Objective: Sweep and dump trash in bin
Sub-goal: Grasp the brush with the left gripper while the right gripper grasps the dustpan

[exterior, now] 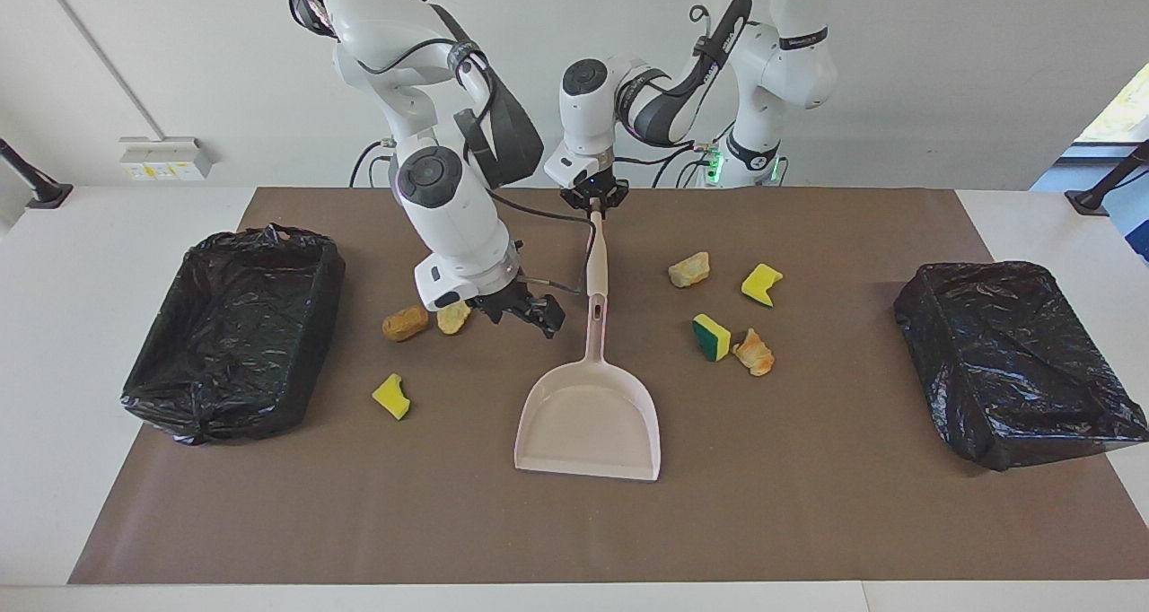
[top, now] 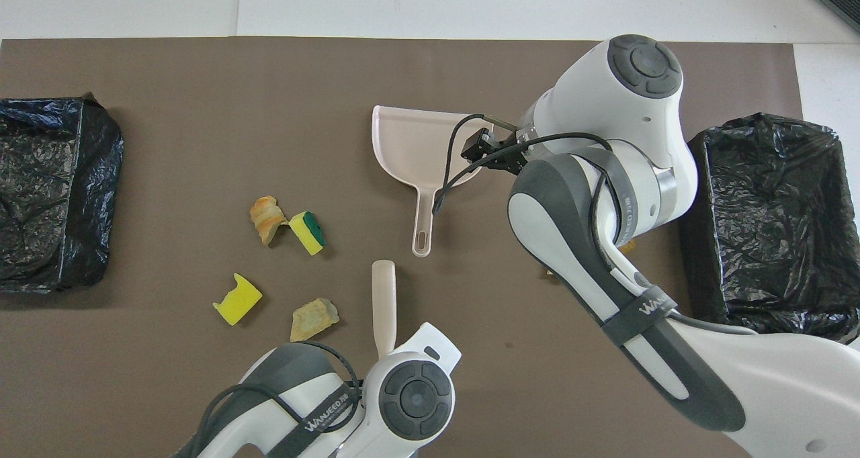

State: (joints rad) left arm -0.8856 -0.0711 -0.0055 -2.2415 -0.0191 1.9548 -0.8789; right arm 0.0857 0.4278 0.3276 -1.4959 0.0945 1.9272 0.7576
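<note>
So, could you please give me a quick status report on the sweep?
Left gripper shut on brush handle. Right gripper open beside dustpan handle. Trash unswept on mat.

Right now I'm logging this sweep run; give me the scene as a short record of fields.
left gripper: shut on slim beige brush handle, not yet lifted
right gripper: open, raised beside pale pink plastic dustpan's handle
trash scraps: seven on brown mat, e.g. yellow sponge chunk
black-lined bins: one at each table end
</note>
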